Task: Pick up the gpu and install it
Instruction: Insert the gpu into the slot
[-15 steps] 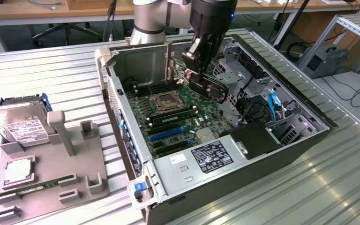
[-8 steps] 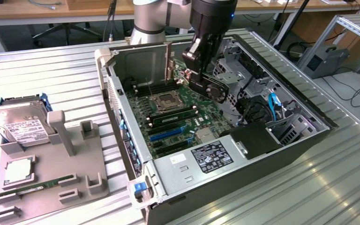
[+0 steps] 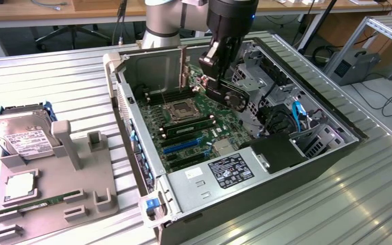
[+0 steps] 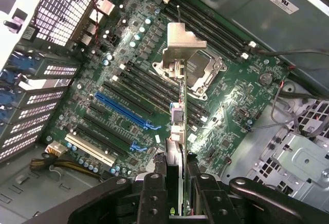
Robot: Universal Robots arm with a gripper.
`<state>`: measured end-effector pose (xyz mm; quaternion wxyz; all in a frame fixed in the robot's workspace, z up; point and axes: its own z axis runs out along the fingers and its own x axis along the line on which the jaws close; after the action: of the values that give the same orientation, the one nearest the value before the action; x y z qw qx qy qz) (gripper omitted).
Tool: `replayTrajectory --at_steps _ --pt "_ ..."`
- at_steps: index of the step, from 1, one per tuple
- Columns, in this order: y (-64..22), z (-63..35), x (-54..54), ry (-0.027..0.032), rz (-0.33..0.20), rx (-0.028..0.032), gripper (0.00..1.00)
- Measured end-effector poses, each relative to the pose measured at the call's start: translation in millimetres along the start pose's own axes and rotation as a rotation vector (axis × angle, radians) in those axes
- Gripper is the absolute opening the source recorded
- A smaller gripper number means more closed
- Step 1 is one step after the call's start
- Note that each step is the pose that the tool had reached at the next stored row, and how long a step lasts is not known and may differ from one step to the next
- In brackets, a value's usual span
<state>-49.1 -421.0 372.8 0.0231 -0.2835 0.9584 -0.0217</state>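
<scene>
The gpu [image 3: 231, 96], a dark card with a black fan cooler, hangs tilted over the motherboard [image 3: 189, 130] inside the open computer case [image 3: 124, 109], and my gripper [image 3: 218, 71] is shut on its upper edge. In the wrist view the gpu [image 4: 177, 126] is seen edge-on between my gripper [image 4: 179, 203] fingers [image 4: 154, 193], its silver end bracket [image 4: 181, 41] pointing away over the processor socket [image 4: 203, 72]. The long blue slot [image 4: 123, 110] lies beside the card's line, apart from it. The card hovers above the board without touching it.
A grey fixture [image 3: 53, 178] at the exterior view's left carries a silver hard drive [image 3: 19, 135], a processor chip [image 3: 20, 189] and a green RAM stick [image 3: 36, 204]. Cables [image 3: 298, 115], drive cages [image 3: 257, 76] and the power supply [image 3: 230, 168] crowd the case's other side.
</scene>
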Motion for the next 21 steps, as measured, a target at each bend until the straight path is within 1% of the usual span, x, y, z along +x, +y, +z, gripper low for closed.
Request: replayTrajectory --at_steps 21 --pt "0.0 0.0 0.0 -0.0027 -0.049 -0.0016 0.26"
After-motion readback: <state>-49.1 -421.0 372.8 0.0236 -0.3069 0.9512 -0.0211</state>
